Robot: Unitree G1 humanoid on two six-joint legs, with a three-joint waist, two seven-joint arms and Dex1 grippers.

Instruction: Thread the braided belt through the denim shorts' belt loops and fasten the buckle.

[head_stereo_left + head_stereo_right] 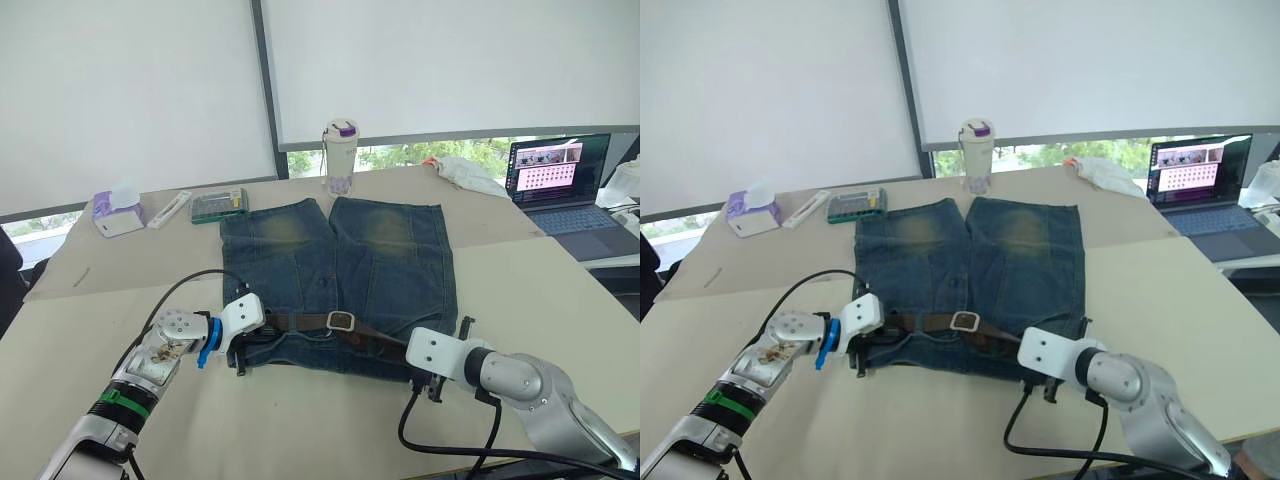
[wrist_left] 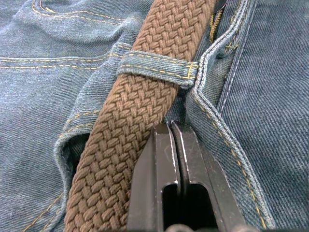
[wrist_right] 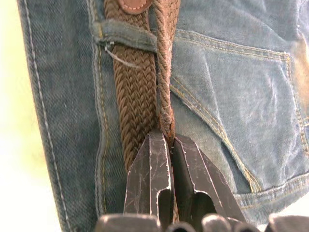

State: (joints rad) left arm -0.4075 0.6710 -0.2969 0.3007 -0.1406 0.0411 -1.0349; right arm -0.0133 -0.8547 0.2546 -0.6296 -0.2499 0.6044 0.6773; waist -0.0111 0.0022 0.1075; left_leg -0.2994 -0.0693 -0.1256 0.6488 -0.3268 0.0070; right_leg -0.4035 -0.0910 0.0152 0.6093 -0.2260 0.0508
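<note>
The braided belt lies along the waistband of the denim shorts, passing under belt loops, the buckle apparently fastened at centre. The left gripper is closed beside the belt at nine o'clock. The right gripper pinches the belt's loose end at four o'clock. Tucking that end seems to remain.

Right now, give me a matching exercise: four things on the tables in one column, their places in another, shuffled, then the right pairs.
Things:
1. buckle
2. laptop
3. tissue box
4. bottle

Places:
A. far left of the table, beyond the shorts
B. on the waistband, midway along the belt
C. far right, screen lit
D. just past the leg openings, by the window

Pairs: 1-B, 2-C, 3-A, 4-D
</note>
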